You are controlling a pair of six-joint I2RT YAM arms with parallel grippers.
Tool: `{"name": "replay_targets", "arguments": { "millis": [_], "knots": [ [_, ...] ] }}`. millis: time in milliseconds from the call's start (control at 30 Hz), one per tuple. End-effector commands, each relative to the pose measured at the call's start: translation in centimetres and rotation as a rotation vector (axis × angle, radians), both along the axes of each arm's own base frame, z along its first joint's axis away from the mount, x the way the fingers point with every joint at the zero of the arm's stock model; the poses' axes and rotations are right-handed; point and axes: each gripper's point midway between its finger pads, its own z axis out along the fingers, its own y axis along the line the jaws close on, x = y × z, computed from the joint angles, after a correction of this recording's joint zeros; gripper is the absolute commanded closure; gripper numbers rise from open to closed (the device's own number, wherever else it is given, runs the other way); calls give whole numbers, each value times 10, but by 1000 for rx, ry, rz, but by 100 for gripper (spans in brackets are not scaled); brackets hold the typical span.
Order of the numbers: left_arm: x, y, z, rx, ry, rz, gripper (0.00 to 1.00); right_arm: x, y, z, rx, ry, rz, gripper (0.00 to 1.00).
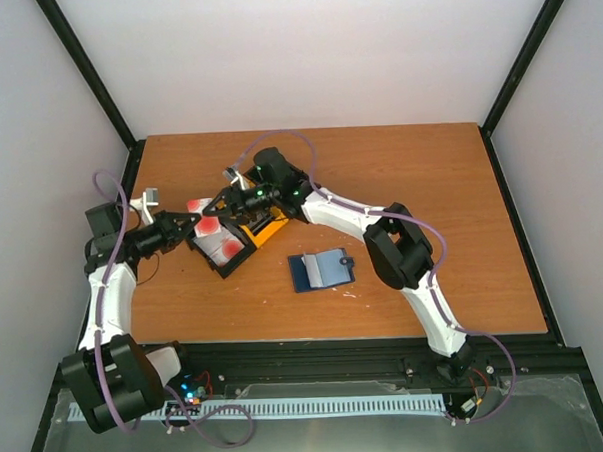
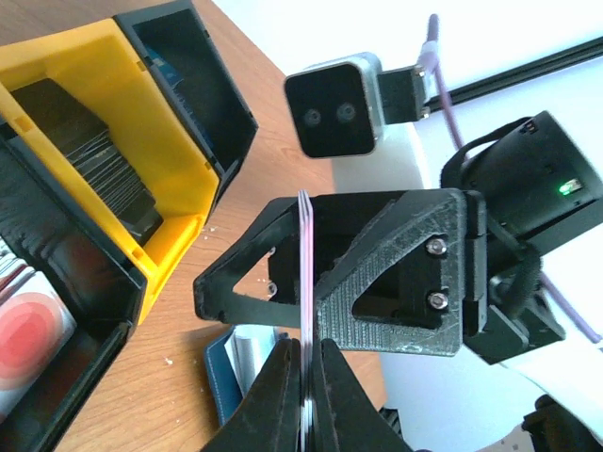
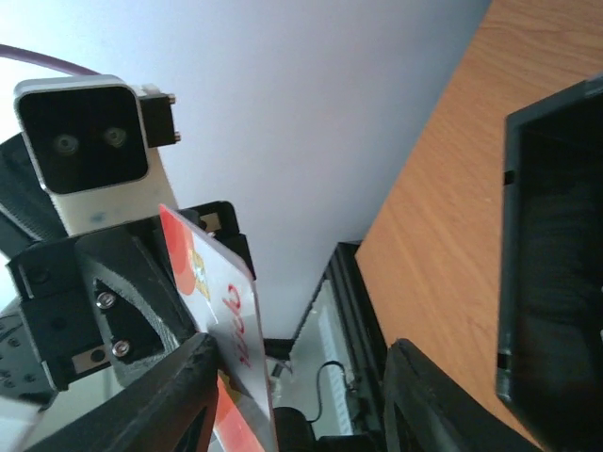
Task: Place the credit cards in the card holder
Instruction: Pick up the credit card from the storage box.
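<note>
Two arms work over the table (image 1: pixel 430 180), each with one claw, and the two claws meet tip to tip above the bins at the left of the board. There is one card holder (image 1: pixel 321 270), lying open and flat on the bare wood, well apart from the claws and to the right of the bins, its lighter inner pockets facing up. There is one yellow bin (image 2: pixel 141 122), and it sits between two black bins (image 2: pixel 193 85). The yellow one holds a dark stack (image 2: pixel 99 155) of flat pieces too many to count. The black bin on its other side holds a red-disc card (image 2: pixel 28 334) lying face-up, with the edge of at least one more above it. The left claw (image 2: pixel 303 353) is pressed together on the credit cards (image 3: pixel 221 282), pinching a thin sheaf by one edge so that it lies roughly flat. Seen edge-on it shows at least two layers (how many exactly cannot be told). One face shows red and white with red lettering. The right claw (image 3: pixel 301 353) is spread, its two fingers standing well apart and gripping nothing. The sheaf held by the left claw reaches into that gap and lies close against one finger, while the other finger is clear of it. Whether the card actually touches the near finger cannot be told.
</note>
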Motion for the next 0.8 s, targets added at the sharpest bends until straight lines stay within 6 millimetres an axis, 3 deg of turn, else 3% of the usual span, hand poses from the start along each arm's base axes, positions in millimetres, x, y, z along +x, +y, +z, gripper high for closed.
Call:
{"name": "replay_targets", "arguments": {
  "millis": [0,133,200,233,300,500,567,700,767],
  "knots": [
    [-6,-9,31,-55,-96,-75,99,-16,1,27,120,57,59,55],
    [-7,-10,39,-62,-120,-90,97,-19,-2,28,123,57,63,82],
    [-7,-10,42,-58,-128,-87,90,-19,-5,32,133,49,56,95],
    [-8,-10,44,-56,-134,-87,81,-18,-7,37,144,39,54,97],
    [-10,-10,47,-52,-146,-87,69,-16,-13,45,177,27,53,97],
    [-13,-12,53,-63,-165,-103,66,-18,-37,78,312,-7,96,97],
    [-14,-14,56,-69,-176,-115,68,-22,-42,87,357,-11,111,97],
    [-20,-17,58,-79,-192,-148,82,-28,-48,96,410,13,128,97],
    [-22,-19,58,-82,-197,-156,82,-28,-48,96,408,22,133,97]
  ]
}}
